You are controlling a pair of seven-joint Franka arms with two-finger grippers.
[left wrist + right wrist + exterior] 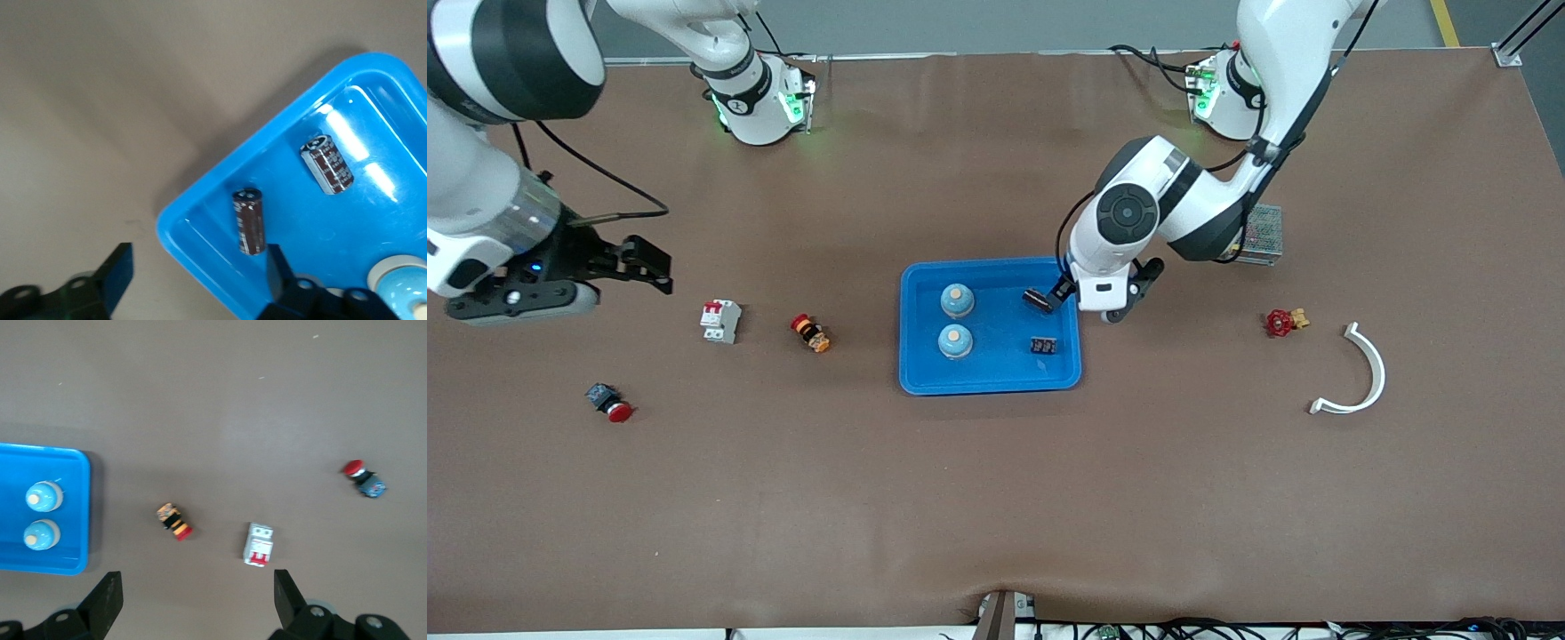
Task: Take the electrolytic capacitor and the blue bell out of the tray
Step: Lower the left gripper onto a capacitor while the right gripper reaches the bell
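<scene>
A blue tray [1005,373] sits mid-table and holds two blue bells [957,300] [955,340] and two dark capacitors [1038,300] [1044,345]. My left gripper [1100,304] is open over the tray's rim at the left arm's end. In the left wrist view its gripper [199,257] straddles the tray rim [193,233], and one capacitor [248,221] lies in the tray just off one fingertip [275,257], ungripped. The second capacitor [327,163] and a bell [400,283] also show. My right gripper [654,267] [195,580] is open and empty, raised over bare table at the right arm's end.
A white circuit breaker [720,321], an orange-and-red switch [810,333] and a red push button [609,402] lie toward the right arm's end. A red valve [1283,322], a white curved piece [1360,373] and a mesh metal box [1258,233] lie toward the left arm's end.
</scene>
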